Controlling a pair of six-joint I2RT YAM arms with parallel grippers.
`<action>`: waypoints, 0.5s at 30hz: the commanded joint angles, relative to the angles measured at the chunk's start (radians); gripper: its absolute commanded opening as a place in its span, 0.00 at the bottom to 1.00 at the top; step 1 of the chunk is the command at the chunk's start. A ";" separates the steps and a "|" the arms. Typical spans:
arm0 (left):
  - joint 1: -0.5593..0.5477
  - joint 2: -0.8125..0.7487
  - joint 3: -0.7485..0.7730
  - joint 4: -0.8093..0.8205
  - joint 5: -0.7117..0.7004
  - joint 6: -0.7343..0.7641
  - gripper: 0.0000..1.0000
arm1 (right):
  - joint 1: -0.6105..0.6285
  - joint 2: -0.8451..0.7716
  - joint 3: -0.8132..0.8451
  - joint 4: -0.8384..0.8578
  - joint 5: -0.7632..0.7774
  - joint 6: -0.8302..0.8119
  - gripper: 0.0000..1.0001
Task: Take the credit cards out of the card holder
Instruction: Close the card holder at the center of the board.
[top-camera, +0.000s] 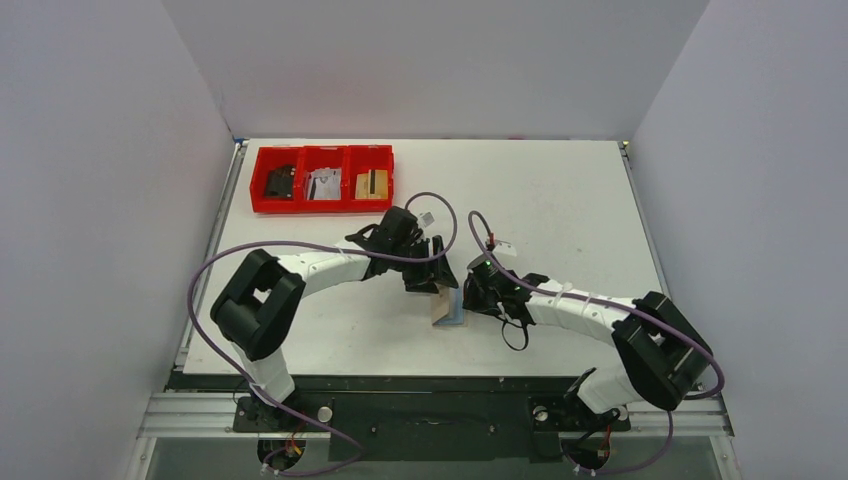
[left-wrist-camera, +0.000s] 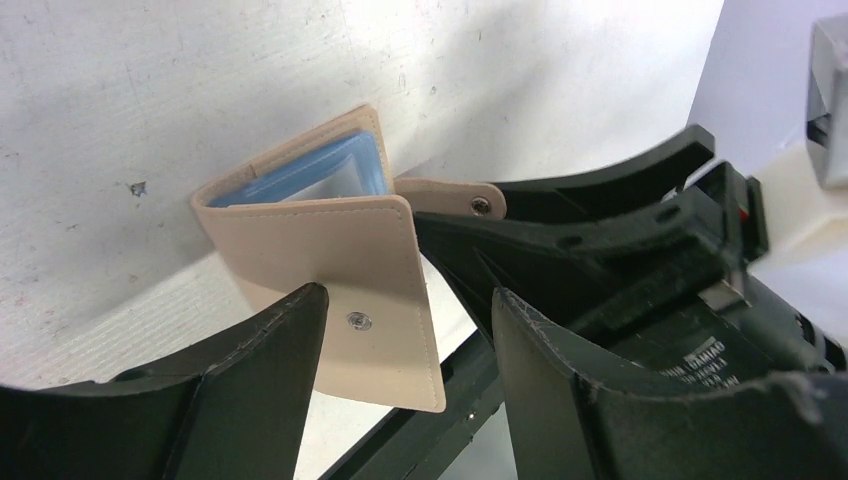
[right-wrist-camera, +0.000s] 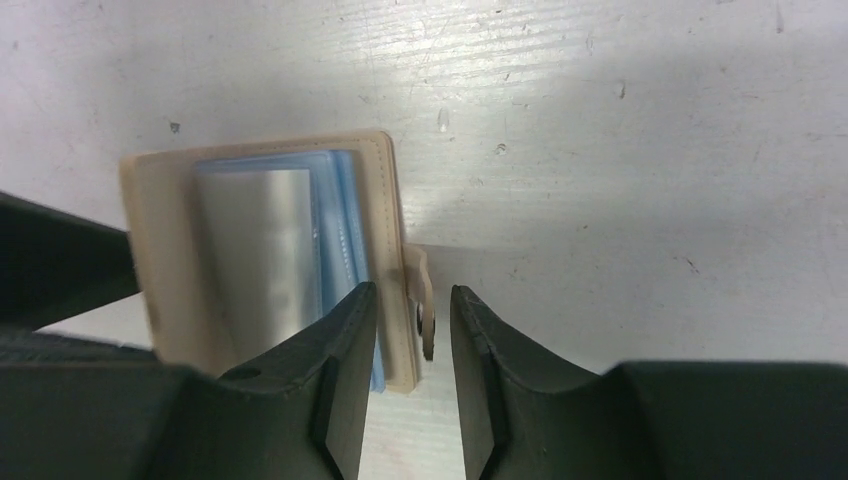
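Note:
The tan card holder (top-camera: 441, 306) lies open on the table between both grippers. In the left wrist view its front flap (left-wrist-camera: 350, 280) stands up and leans against my left gripper's (left-wrist-camera: 405, 335) left finger (left-wrist-camera: 250, 370); those jaws are wide apart and grip nothing. Pale blue-grey credit cards (left-wrist-camera: 310, 185) sit in the blue sleeves inside. In the right wrist view the cards (right-wrist-camera: 260, 250) show face-on. My right gripper (right-wrist-camera: 412, 300) is narrowly open, straddling the card holder's (right-wrist-camera: 160, 250) right edge and its snap strap (right-wrist-camera: 424, 300). No dark card shows.
A red three-compartment tray (top-camera: 320, 150) with small items stands at the back left. Purple cables loop over both arms near the card holder. The table's front edge lies just below the grippers.

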 joint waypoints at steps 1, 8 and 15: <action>-0.017 0.012 0.054 0.054 -0.034 -0.041 0.59 | -0.004 -0.085 0.001 -0.033 0.043 0.011 0.31; -0.034 0.034 0.084 0.063 -0.033 -0.057 0.60 | -0.006 -0.173 -0.005 -0.102 0.081 0.005 0.32; -0.058 0.050 0.097 0.057 -0.052 -0.094 0.60 | -0.013 -0.244 -0.011 -0.148 0.105 0.001 0.32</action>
